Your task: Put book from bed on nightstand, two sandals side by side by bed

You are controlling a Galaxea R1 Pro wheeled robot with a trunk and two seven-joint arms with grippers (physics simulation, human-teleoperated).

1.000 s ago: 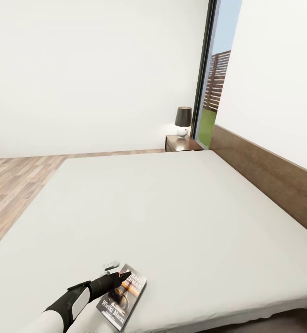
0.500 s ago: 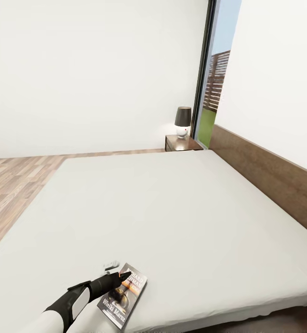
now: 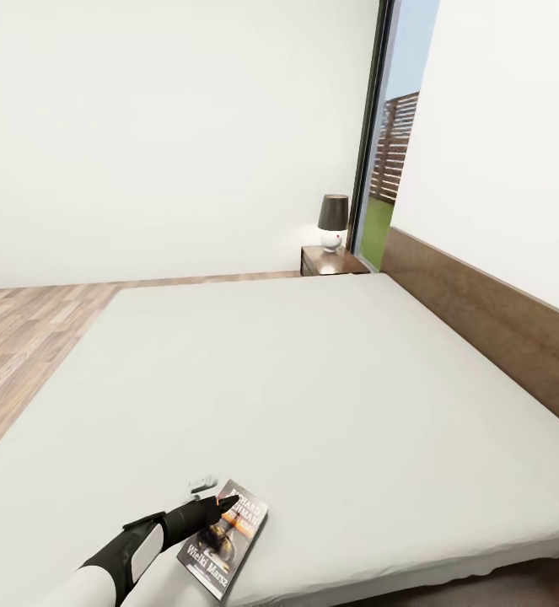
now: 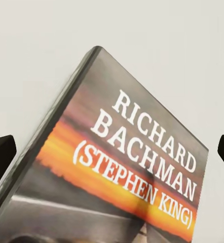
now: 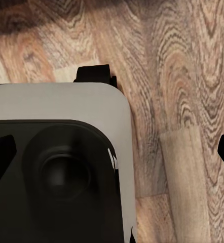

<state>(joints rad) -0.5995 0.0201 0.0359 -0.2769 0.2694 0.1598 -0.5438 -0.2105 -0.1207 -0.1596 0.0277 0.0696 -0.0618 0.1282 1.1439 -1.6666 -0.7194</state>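
The bed (image 3: 313, 379) takes up most of the head view, its plain light-grey mattress running from the lower edge of the frame up to the middle, with the dark brown headboard (image 3: 481, 312) slanting along the right side. White walls stand behind, and wood-plank floor (image 3: 26, 337) shows at the left. A tall dark-framed window (image 3: 389, 143) at the upper right gives onto green lawn and a brown slat fence. Just left of its foot stands a nightstand (image 3: 331, 260), dark brown, with a small lamp (image 3: 333, 221) on top, well apart from everything at the near edge.

The book (image 3: 228, 539) lies flat on the mattress at the lower left of the frame, close to the bed's near edge. The left gripper (image 3: 220, 510) reaches in from the lower left corner and its dark fingertips sit over the upper left part of the cover. In the left wrist view the book (image 4: 127, 172) lies between the two dark fingertips at the frame's side edges, so the pincer is spread wide and grips nothing. The cover is dark with an orange band and white lettering, "RICHARD BACHMAN (STEPHEN KING)".

In the right wrist view the right gripper (image 5: 112, 152) hangs wide open over the wooden floor beside a grey-and-black part of the robot (image 5: 61, 167), holding nothing.
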